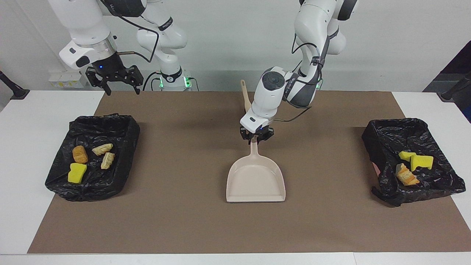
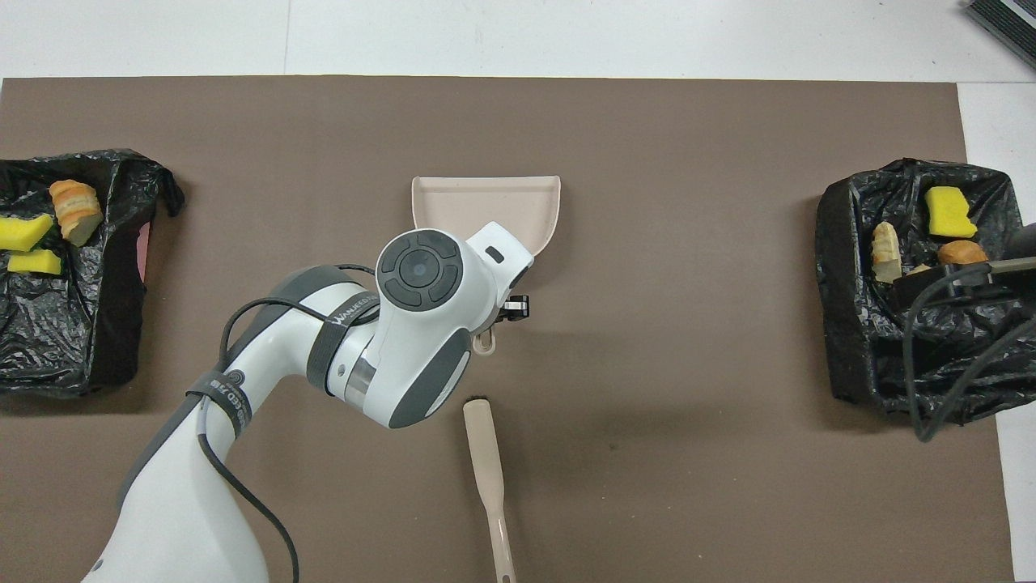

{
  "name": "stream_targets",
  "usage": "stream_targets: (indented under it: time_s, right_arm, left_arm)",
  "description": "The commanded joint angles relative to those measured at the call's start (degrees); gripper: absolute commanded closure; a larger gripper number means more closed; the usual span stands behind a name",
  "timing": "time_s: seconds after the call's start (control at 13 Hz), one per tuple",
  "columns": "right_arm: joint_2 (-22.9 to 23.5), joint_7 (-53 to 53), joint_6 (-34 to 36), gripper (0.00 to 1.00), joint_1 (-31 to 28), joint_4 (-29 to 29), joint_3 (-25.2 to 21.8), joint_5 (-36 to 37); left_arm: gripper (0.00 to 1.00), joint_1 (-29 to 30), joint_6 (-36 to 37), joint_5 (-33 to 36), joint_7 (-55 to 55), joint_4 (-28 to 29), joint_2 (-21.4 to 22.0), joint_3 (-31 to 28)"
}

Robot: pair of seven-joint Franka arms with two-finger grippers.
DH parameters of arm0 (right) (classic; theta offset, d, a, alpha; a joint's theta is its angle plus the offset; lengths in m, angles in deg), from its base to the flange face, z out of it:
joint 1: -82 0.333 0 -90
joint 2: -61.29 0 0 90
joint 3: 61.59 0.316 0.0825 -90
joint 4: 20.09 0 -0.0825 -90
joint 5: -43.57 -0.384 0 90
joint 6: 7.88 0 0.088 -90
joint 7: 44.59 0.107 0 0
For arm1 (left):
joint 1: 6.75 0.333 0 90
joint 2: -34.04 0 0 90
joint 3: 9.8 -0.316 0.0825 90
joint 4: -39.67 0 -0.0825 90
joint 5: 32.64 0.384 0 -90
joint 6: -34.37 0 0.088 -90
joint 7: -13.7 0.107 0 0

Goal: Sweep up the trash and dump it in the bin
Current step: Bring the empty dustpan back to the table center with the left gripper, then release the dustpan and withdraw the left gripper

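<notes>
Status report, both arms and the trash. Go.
Left gripper shut on dustpan handle, mid-mat. Right gripper open, waiting. Trash in both black bins, none on mat. Brush lying unused.

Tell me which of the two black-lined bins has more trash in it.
The bin at the right arm's end of the table: it holds four pieces, while the bin at the left arm's end holds three.
</notes>
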Motion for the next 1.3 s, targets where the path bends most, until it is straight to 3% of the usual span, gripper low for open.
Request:
stream_targets:
  time_s: [0.0, 0.08, 0.15, 0.23, 0.69, 1.23]
  right_arm:
    - [-0.54, -0.36, 0.1, 0.0, -0.49, 0.39, 0.15, -0.51]
    - [-0.54, -0.36, 0.1, 0.0, -0.41, 0.39, 0.15, -0.51]
    - [-0.54, -0.36, 0.1, 0.0, -0.41, 0.39, 0.15, -0.51]
    - [-0.54, -0.36, 0.1, 0.0, -0.41, 0.39, 0.15, -0.51]
    - [-0.54, -0.36, 0.1, 0.0, -0.49, 0.39, 0.15, -0.51]
    - [-0.54, -0.36, 0.1, 0.0, -0.49, 0.39, 0.15, -0.51]
  left_arm:
    - [1.0, -1.36, -2.54, -1.27, 0.8, 3.12, 2.12, -0.97]
    - [0.87, -1.36, -2.62, -1.27, 0.71, 3.65, 2.38, -0.97]
    - [0.39, -1.27, -2.8, -1.27, 0.62, 3.66, 2.47, -0.97]
    - [0.0, -1.27, -2.54, -1.27, 0.45, 3.57, 2.47, -1.14]
    - [0.0, 2.32, 4.13, 1.96, 1.31, 2.78, 6.41, -3.6]
    - [0.0, 15.94, 22.58, 3.74, 20.72, 3.57, 17.57, -3.69]
